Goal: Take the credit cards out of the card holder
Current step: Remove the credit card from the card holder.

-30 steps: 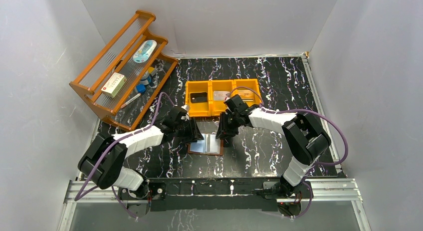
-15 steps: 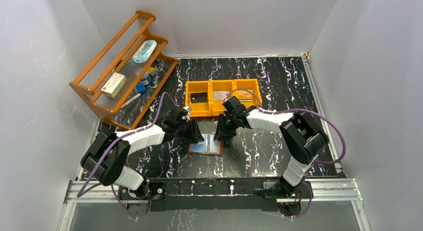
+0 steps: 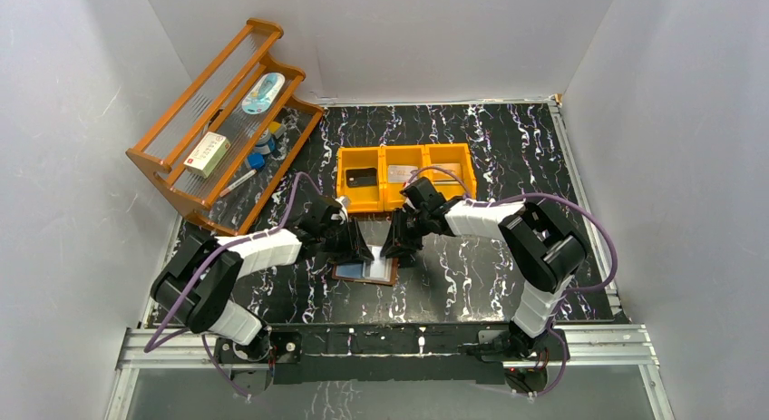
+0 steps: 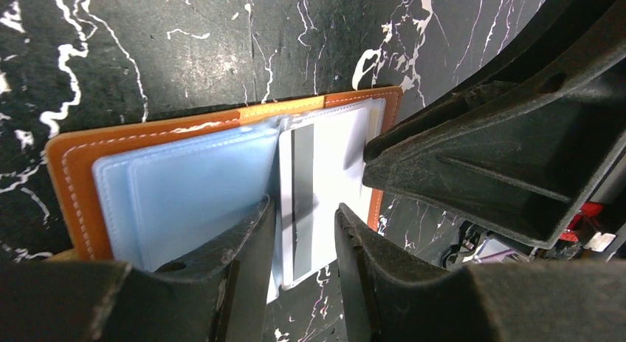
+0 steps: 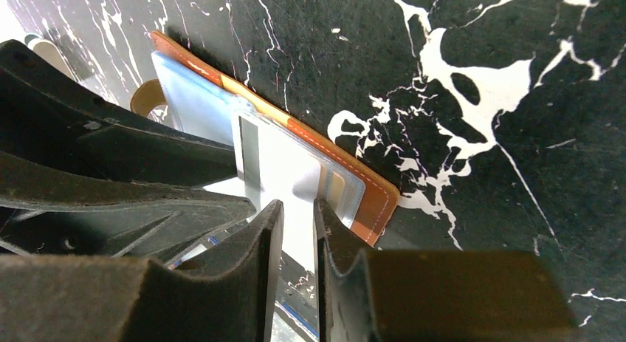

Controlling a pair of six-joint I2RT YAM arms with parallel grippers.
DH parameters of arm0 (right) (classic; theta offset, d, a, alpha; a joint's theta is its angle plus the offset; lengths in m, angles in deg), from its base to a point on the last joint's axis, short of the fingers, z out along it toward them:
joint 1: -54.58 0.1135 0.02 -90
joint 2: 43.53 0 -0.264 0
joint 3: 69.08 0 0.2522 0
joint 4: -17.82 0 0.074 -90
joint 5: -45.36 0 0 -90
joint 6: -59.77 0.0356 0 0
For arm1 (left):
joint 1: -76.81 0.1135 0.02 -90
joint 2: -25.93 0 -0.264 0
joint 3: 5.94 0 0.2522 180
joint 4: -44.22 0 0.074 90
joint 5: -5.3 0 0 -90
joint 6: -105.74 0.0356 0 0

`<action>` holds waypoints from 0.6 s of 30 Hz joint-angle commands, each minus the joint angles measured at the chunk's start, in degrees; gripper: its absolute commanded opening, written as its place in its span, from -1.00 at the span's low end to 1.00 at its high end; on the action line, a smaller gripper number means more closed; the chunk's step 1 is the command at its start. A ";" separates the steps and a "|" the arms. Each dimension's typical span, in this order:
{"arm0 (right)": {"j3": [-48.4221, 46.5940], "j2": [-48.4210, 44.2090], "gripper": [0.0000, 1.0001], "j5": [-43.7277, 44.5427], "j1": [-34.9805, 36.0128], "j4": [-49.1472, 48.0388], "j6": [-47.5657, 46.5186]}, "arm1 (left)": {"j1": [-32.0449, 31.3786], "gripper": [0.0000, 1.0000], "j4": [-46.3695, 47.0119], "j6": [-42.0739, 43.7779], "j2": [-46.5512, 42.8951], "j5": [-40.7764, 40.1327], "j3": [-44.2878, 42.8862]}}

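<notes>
Well into it now, but not finished. Just beyond both sets of fingers sits the orange three-compartment plastic bin (image 3: 363, 203), and a flat black card (image 3: 361, 177) lies in one compartment with a silvery-grey card (image 3: 401, 173) in the one beside it. What the third compartment holds, I can't make out from above.

The brown leather folding card holder (image 4: 192, 179) lies open on the black marbled counter (image 4: 184, 46), right under both grippers, pale-blue clear pockets facing up. A pale card with a dark stripe (image 4: 328, 179) juts partway out of its pocket, so at least that one is left to pull.

The left gripper (image 4: 303, 224) hangs over the holder's fold, its fingers (image 4: 251, 246) parted, the striped card showing below the gap and nothing pinched that I can see. The right gripper (image 5: 295, 224) comes in from the opposite side, fingers (image 5: 336, 246) nearly together, and the card's edge runs into that slim gap. Pinched or merely lined up? Can't tell.

As for writing, the striped card shows none. The white-and-red box (image 3: 207, 153) on the wooden rack (image 3: 163, 157), well off to the left fingers' side, has print too small to read.
</notes>
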 commanded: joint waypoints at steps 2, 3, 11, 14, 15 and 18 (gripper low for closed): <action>0.80 2.76 -0.41 4.32 0.29 2.96 -0.32 | -0.13 -0.35 3.39 -3.79 2.52 3.42 1.76; 1.17 2.67 -0.41 4.58 0.27 3.12 -0.43 | -0.13 -0.39 4.28 -4.71 3.02 3.80 2.03; 4.09 2.46 -0.45 3.55 0.31 1.76 -0.06 | -0.08 -0.87 22.15 -16.76 7.30 9.16 8.79; 4.77 1.81 -0.45 4.24 0.30 1.92 -0.13 | -0.08 -1.00 26.62 -18.84 8.59 10.59 9.14; 4.80 1.69 -0.45 4.71 0.22 2.17 -0.18 | -0.05 -1.00 26.93 -19.08 8.56 10.56 8.95; 4.31 1.12 -0.44 6.84 0.21 3.91 -1.20 | -0.05 -1.00 23.29 -17.51 6.48 8.68 7.66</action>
